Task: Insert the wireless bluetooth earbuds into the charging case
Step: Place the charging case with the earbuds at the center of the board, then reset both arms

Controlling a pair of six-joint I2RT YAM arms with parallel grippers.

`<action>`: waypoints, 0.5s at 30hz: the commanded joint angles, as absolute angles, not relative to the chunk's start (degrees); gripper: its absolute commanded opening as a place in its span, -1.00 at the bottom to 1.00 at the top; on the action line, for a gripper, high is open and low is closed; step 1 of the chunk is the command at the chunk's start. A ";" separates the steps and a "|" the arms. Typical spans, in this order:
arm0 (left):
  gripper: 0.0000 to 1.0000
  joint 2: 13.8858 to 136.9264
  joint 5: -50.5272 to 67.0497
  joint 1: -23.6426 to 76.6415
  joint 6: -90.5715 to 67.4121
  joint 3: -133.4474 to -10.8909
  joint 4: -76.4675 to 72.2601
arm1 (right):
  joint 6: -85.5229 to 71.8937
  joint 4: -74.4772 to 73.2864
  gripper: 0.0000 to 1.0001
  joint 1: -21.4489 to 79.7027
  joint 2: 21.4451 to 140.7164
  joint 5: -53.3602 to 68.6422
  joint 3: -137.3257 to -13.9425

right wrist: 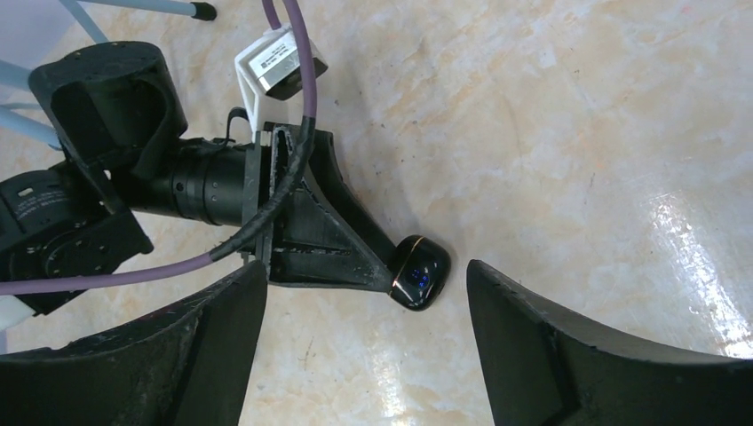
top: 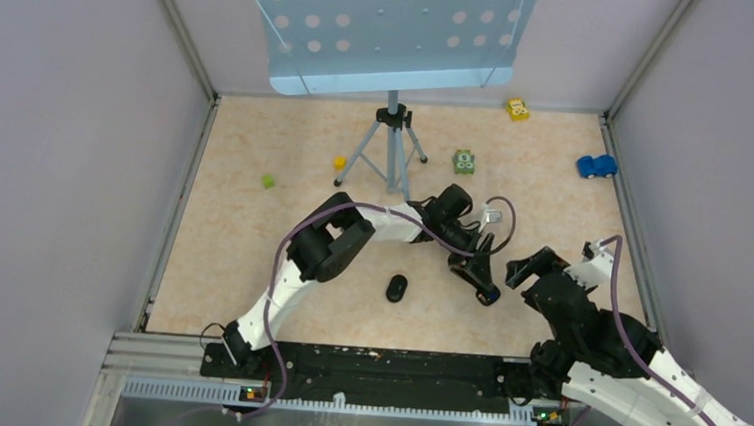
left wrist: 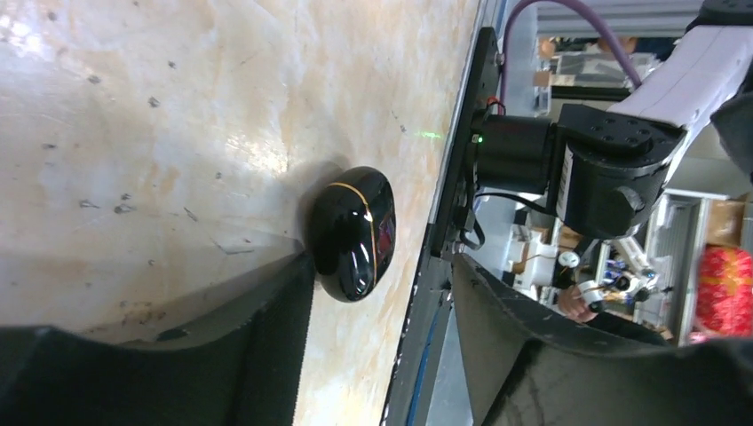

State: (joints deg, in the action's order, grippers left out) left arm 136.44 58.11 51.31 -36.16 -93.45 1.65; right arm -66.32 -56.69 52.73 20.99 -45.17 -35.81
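Note:
The charging case is a glossy black pebble with a gold seam and small blue lights, lying shut on the table. In the top view the charging case sits at the tip of my left gripper. In the left wrist view the charging case rests close to the left fingertip, in the gap of my left gripper, whose jaws stand apart and grip nothing. My right gripper is open and hovers close by, the case ahead between its fingers. My right gripper is right of the case. No earbuds show.
A second black oval thing lies left of the case; what it is I cannot tell. A tripod holds a blue perforated board. Further back lie a green block, a yellow cube, a green cube, a yellow toy car and a blue toy car.

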 commanded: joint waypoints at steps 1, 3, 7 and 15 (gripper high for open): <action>0.37 131.40 51.58 51.60 -29.84 -94.89 8.48 | -66.74 -57.73 0.65 52.50 20.92 -45.92 -38.56; 0.47 129.02 48.97 51.59 -28.10 -94.29 10.75 | -66.75 -57.49 0.68 52.48 21.96 -45.90 -38.94; 0.54 121.26 44.20 51.59 -24.38 -88.77 14.42 | -67.41 -58.53 0.72 52.51 24.86 -47.14 -40.84; 0.55 99.30 35.63 51.66 -25.24 -60.71 14.14 | -67.60 -62.94 0.89 52.48 30.82 -52.70 -45.85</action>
State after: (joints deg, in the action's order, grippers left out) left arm 109.34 41.39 51.55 -26.02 -70.81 12.62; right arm -68.25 -61.12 52.73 29.28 -48.53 -42.28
